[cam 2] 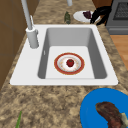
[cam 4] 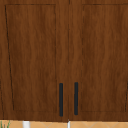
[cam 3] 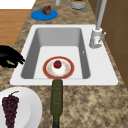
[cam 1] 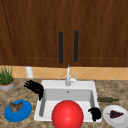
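Nearest the front camera, a big red ball (cam 1: 67, 114) is seen in front of the sink's (cam 1: 92, 86) front rim, its lower edge cut off by the frame. Just to its right, the right hand (cam 1: 94, 113) is found over the sink's front right corner, fingers curled downward and closed on nothing. From the right side the same hand (cam 3: 10, 60) is caught hovering at the sink's front edge, fingertips aimed toward the basin. In the left side view it (cam 2: 100, 13) is seen beside the white plate (cam 1: 122, 119), which is the thing closest to it.

On that plate a bunch of dark grapes (cam 3: 10, 107) is laid out lengthwise, and in the front view its long axis runs left to right, the narrow tip pointing right, away from the hand. The plate is set on the counter just right of the sink.

A little further back, a dark green bottle (cam 3: 56, 98) is laid flat on the counter beside the sink's right rim, its long axis square to that rim.

Down in the basin, a red-rimmed plate (cam 2: 69, 63) with a small red fruit (cam 2: 70, 62) at its centre is spotted.

Over on the left, a blue plate (cam 1: 25, 111) carrying a brown piece of food (cam 1: 16, 106) is seen, and beyond it the left hand (cam 1: 35, 87) is held in the air at the sink's back left corner, fingers spread and straight, gripping nothing.

At the back, the faucet (cam 1: 68, 77), a potted plant (cam 1: 6, 78) and the wooden cabinet doors (cam 4: 32, 55) are lined up.
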You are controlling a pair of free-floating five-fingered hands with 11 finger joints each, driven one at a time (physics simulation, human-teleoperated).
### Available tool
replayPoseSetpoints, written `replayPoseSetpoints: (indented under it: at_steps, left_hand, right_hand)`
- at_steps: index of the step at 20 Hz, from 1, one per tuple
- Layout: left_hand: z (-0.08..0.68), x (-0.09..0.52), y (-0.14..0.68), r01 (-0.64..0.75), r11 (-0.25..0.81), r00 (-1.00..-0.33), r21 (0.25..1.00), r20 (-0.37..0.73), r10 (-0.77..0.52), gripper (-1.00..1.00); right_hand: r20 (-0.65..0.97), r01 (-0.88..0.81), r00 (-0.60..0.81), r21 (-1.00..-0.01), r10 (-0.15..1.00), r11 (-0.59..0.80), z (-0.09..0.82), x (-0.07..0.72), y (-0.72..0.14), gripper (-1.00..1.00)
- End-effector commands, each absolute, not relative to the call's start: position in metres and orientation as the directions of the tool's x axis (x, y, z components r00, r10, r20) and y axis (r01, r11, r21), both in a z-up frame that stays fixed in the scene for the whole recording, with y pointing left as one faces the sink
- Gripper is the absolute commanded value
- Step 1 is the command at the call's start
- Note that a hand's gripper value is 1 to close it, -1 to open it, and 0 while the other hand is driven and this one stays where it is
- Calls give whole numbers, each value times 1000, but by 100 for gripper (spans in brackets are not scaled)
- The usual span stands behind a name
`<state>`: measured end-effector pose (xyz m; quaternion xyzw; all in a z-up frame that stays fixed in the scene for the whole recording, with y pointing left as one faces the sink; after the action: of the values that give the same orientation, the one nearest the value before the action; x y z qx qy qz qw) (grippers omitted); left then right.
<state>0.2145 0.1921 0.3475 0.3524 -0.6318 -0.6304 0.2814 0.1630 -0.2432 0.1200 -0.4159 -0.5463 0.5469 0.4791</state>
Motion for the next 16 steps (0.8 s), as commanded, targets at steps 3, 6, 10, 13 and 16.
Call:
replayPoseSetpoints:
  at_steps: [3, 6, 10, 13, 16]
  left_hand:
    - [316, 192, 208, -116, -35, -670, 993, -104, -735, -100]
    - [296, 183, 216, -115, -23, -690, 993, -96, -717, -100]
    - [270, 172, 226, -114, -15, -722, 993, -93, -685, -100]
    - [251, 164, 233, -115, -24, -745, 993, -102, -659, -100]
    - [237, 154, 240, -111, -39, -759, 993, -110, -642, -100]
  right_hand:
    - [69, -70, -195, -996, 978, 56, 120, 163, -243, 0]
    - [69, -70, -195, -996, 978, 56, 120, 163, -243, 0]
    - [69, -70, -195, -996, 978, 56, 120, 163, -243, 0]
    - [69, -70, -195, -996, 978, 56, 120, 163, -243, 0]
    - [69, -70, -195, -996, 978, 56, 120, 163, -243, 0]
